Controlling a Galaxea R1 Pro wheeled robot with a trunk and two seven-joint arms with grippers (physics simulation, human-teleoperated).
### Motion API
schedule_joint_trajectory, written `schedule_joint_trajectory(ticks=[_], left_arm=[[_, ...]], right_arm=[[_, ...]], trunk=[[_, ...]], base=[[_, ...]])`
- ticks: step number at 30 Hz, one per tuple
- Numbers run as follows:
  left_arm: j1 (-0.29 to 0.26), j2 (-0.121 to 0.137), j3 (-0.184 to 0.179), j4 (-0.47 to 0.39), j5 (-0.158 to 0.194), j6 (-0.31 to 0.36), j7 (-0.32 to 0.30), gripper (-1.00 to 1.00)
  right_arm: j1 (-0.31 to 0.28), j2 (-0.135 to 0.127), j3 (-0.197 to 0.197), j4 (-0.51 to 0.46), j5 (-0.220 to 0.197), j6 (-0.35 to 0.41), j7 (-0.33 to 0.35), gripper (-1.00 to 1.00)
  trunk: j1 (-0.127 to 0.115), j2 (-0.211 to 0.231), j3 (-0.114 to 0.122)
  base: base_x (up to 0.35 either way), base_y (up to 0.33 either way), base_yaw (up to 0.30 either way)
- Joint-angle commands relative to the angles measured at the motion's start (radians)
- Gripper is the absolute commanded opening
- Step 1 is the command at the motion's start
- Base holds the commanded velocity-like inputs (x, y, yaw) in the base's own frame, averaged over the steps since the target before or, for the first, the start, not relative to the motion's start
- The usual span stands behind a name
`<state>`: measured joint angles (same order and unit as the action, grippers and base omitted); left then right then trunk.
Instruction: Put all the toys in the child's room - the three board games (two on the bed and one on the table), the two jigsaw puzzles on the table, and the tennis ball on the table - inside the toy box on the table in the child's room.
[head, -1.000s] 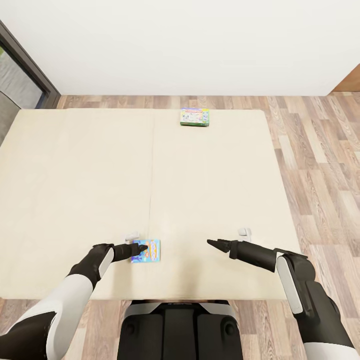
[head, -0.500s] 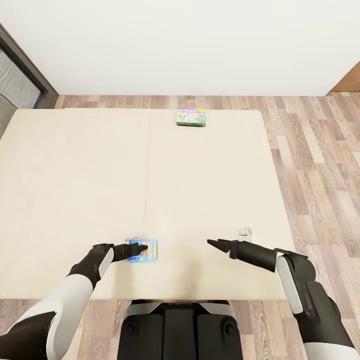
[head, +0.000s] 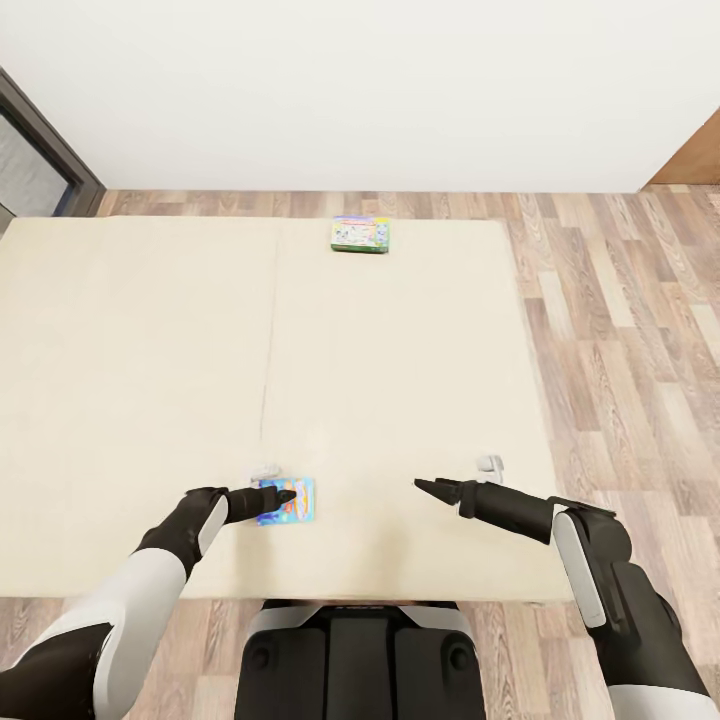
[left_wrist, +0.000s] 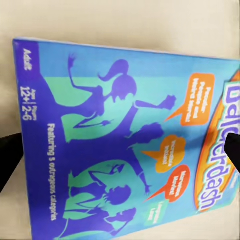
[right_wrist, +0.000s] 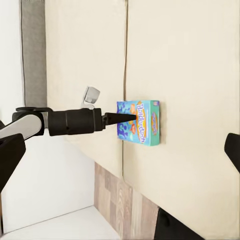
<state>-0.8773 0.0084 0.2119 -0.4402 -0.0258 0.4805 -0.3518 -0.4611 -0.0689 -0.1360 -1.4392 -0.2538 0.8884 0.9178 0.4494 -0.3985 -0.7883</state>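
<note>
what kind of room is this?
Likely a bedroom: a wide beige mattress on a wood plank floor, white wall behind, and two board games on it, one blue, one green-edged.

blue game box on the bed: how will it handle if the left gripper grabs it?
The blue board game looks thin, flat, probably stiff and light. Lying flat on the soft bed, its edges may be hard to pinch. The glossy printed lid could slip under the left gripper.

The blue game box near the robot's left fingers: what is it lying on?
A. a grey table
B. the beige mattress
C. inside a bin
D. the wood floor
B: in the head view the blue game box lies flat on the beige mattress, under the left fingers.
</note>
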Motion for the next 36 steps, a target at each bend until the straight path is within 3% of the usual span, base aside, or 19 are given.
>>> schedule_joint_trajectory(ticks=[1,36], left_arm=[[0.000,-0.001,0.007,-0.002,0.000,0.009,-0.006,1.00],[0.000,-0.013,0.007,-0.002,0.000,0.010,-0.006,1.00]], right_arm=[[-0.001,0.000,-0.001,0.000,-0.001,0.004,0.003,1.00],[-0.001,0.000,-0.001,0.000,-0.001,0.005,0.004,1.00]], trunk=[[0.001,-0.001,-0.001],[0.001,-0.001,-0.001]], base=[[0.000,-0.299,0.000],[0.000,-0.300,0.000]])
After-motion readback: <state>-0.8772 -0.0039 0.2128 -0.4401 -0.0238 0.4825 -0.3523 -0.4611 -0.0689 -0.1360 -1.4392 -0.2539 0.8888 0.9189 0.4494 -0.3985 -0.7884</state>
